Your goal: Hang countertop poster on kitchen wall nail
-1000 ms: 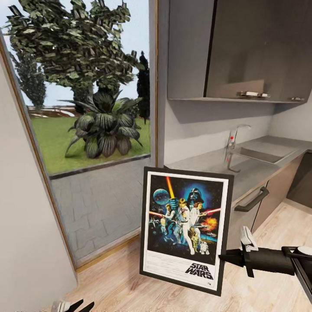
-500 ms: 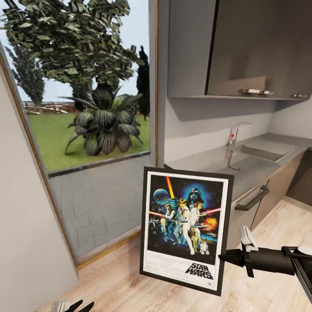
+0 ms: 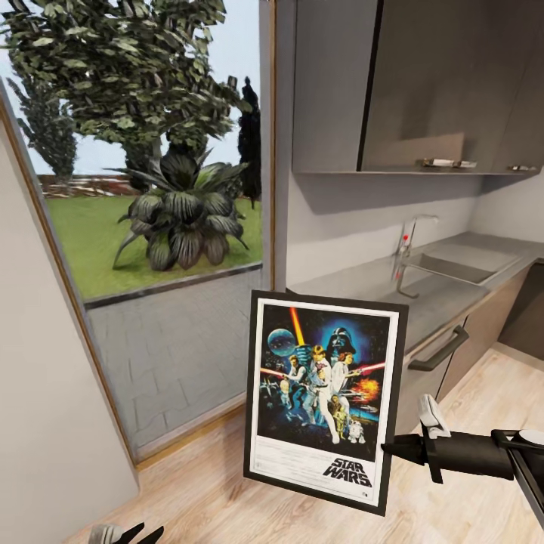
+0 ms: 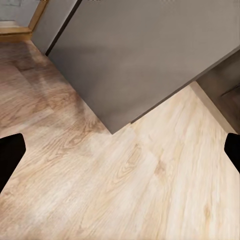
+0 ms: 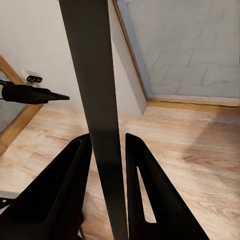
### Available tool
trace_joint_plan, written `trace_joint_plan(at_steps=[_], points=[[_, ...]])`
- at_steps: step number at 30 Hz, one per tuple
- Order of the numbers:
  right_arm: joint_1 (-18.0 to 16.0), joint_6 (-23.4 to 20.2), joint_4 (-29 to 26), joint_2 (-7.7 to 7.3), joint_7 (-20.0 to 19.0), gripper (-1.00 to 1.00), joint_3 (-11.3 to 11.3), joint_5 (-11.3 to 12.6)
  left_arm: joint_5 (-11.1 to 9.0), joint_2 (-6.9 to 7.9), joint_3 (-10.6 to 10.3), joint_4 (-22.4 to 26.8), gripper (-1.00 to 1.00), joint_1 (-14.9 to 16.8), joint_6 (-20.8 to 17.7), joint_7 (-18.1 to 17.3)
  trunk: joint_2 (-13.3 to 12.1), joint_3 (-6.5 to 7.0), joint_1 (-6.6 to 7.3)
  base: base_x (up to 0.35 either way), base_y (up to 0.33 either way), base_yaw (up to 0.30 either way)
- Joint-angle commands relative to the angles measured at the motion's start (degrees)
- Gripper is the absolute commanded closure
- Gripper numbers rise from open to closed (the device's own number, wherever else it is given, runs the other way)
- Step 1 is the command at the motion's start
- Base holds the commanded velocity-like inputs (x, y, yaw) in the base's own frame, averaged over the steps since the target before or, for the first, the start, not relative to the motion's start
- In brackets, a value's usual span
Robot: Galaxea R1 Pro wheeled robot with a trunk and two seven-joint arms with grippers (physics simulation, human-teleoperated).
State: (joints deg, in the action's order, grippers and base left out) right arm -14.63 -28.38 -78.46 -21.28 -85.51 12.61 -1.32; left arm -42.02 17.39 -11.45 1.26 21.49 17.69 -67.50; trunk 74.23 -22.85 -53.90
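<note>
Head view has the right gripper (image 3: 391,451) holding the poster (image 3: 323,398) upright near the kitchen countertop (image 3: 423,291); its wrist view shows fingers (image 5: 145,190) pinching the edge. Left gripper (image 4: 120,150) seems wide apart.

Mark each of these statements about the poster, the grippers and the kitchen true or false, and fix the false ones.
1. The right gripper is shut on the poster. True.
2. The poster lies flat on the countertop. False: it is held roughly upright in the air, in front of the countertop's end.
3. The left gripper holds the poster too. False: its fingers are spread over bare wooden floor.
4. The sink is set into the countertop, with a tap beside it. True.
5. The poster's picture side faces the head camera. True.
</note>
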Motion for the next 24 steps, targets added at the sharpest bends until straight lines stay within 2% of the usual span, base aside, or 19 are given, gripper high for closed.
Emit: trace_joint_plan(at_steps=[1, 3, 4, 5, 8, 14, 18, 24], points=[[-0.05, -0.71, -0.02, 0.01, -0.36, 1.00, 0.05, -0.16, -0.48, 0.01, -0.44, -0.02, -1.00, 0.00, 0.30, -0.02, -0.38, 0.12, 0.23, 0.000, 0.000, 0.000], [-0.05, -0.68, -0.02, 0.01, -0.36, 1.00, 0.05, -0.17, -0.50, 0.01, -0.41, -0.02, -1.00, -0.03, 0.27, 1.10, -1.18, 0.48, 0.67, 0.000, 0.000, 0.000], [-0.05, -0.69, -0.02, 0.01, -0.36, 1.00, 0.07, -0.15, -0.51, -0.23, -0.44, -0.08, -1.00, -0.04, 0.30, 4.56, -1.58, 0.66, 0.89, 0.000, 0.000, 0.000], [-0.05, -0.69, -0.02, 0.01, -0.36, 1.00, 0.09, -0.13, -0.53, -0.52, -0.36, -0.09, -1.00, -0.04, 0.31, 6.23, -1.98, 0.84, 1.11, 0.000, 0.000, 0.000], [-0.05, -0.70, -0.02, 0.01, -0.36, 1.00, 0.13, -0.10, -0.74, -0.83, -0.19, -0.10, -1.00, -0.08, 0.32, 8.11, -3.18, 1.38, 1.76, 0.000, 0.000, 0.000], [-0.05, -0.71, -0.02, 0.01, -0.36, 1.00, 0.14, -0.08, -4.94, -0.95, -0.07, 0.00, -1.00, -2.02, 0.33, 9.33, -5.59, 2.45, 3.08, 0.000, 0.000, 0.000], [-0.05, -0.71, -0.02, 0.01, -0.33, 1.00, 0.14, -0.08, -5.45, -1.01, -0.12, -0.02, -1.00, -2.27, 0.33, 9.71, -7.20, 3.17, 3.96, 0.000, 0.000, 0.000], [-0.05, -0.64, -0.02, 0.01, -0.30, 1.00, 0.14, -0.08, -5.68, -1.12, -0.16, 0.03, -1.00, -2.39, 0.33, 12.77, -9.60, 4.25, 5.28, 0.000, 0.000, 0.000]])
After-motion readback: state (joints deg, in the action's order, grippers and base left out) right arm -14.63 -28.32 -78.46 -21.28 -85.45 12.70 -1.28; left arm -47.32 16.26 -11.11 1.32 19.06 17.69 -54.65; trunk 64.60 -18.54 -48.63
